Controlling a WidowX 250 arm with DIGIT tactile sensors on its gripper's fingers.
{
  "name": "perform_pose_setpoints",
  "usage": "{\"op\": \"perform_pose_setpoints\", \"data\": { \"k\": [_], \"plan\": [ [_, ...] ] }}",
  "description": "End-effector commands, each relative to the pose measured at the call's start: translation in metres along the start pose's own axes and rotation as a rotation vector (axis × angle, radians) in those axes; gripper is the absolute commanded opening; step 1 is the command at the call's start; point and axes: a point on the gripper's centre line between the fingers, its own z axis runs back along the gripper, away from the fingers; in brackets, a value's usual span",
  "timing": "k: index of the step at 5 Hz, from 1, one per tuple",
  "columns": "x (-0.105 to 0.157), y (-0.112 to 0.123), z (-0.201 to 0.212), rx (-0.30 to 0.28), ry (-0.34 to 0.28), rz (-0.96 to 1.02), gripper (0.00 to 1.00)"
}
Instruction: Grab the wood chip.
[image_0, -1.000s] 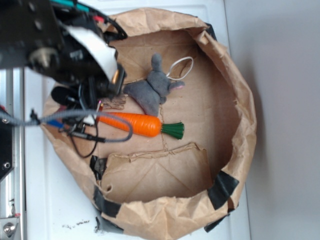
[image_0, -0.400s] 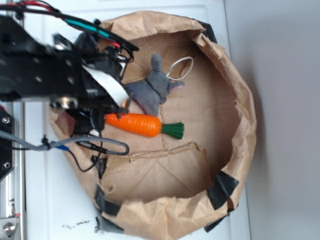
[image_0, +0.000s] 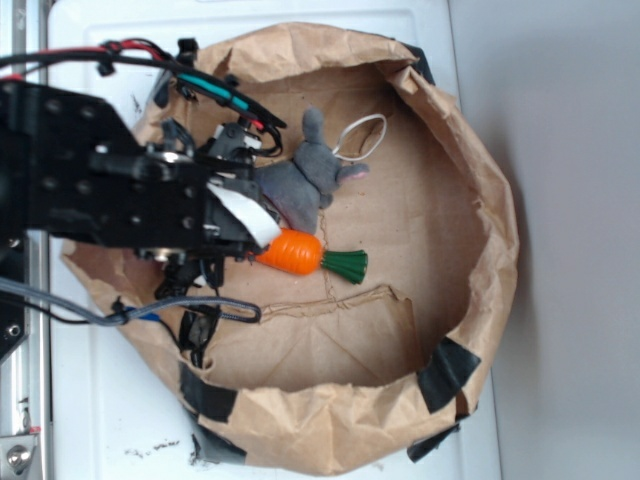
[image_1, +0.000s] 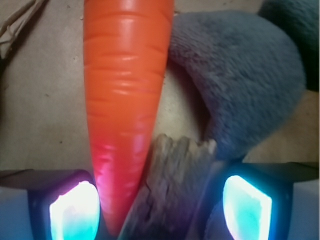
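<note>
The arm has slid right over the toy carrot (image_1: 125, 100), covering its narrow end. The end effector (image_1: 160, 205) hangs spread, its pads straddling the wood chip (image_1: 172, 185) wedged between carrot and plush rabbit (image_1: 245, 85): aligned for closing.

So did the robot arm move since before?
Yes. The arm and its end effector slid down the picture and toward the middle of the paper bag, now covering the narrow end of the carrot beside the plush rabbit.
</note>
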Motion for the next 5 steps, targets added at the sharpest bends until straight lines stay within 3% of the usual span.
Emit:
{"op": "perform_pose_setpoints", "data": {
  "k": [1, 2, 5],
  "plan": [
    [0.016, -0.012, -0.004, -0.038, -0.07, 0.023, 0.35],
    [0.014, -0.007, 0.002, -0.037, -0.089, 0.044, 0.0],
    [0.008, -0.001, 0.015, -0.006, -0.135, 0.081, 0.0]
  ]
}}
